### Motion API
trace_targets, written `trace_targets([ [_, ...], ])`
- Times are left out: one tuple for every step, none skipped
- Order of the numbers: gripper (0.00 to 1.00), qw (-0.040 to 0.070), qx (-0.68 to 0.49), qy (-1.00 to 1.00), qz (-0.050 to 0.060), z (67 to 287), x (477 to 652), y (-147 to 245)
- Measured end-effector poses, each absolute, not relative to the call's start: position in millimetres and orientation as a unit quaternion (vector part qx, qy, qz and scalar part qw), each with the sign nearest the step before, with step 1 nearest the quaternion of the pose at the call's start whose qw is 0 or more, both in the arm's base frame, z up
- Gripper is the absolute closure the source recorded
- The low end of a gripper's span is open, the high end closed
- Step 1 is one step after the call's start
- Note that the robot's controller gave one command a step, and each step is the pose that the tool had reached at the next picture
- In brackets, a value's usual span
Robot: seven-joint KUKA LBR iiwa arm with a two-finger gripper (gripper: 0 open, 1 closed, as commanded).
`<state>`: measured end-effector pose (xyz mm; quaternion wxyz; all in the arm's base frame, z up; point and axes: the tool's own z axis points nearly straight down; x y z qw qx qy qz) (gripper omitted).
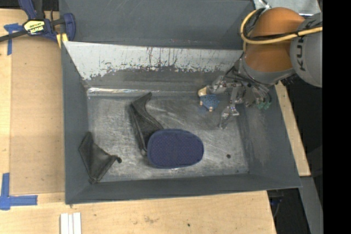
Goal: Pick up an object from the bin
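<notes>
Claw [228,103] beside small blue thing [209,103], its shape unclear.

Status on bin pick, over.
Gripper low, right rear of grey metal bin. Small blue-and-tan object beside it. Blue oval pad, dark wedge, dark folded scrap clear, front-left.

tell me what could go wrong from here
1. The claw hangs near the back wall of the grey metal bin and could scrape it.
2. The small blue piece beside it might get knocked away.
3. The dark blue oval fabric pad overlaps the black folded sheet; one may drag the other.
</notes>
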<state>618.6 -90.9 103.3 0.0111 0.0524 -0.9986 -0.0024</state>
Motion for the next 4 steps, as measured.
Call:
trace_targets([
  [0.00, -0.003, 0.109, -0.994, 0.000, 124, 628.7, -55],
  [0.00, -0.004, 0.163, -0.987, 0.001, 73, 629.4, -70],
  [1.00, -0.008, 0.163, -0.987, 0.001, 76, 631.6, -69],
  [1.00, -0.007, 0.160, -0.987, 0.002, 236, 625.0, -70],
])
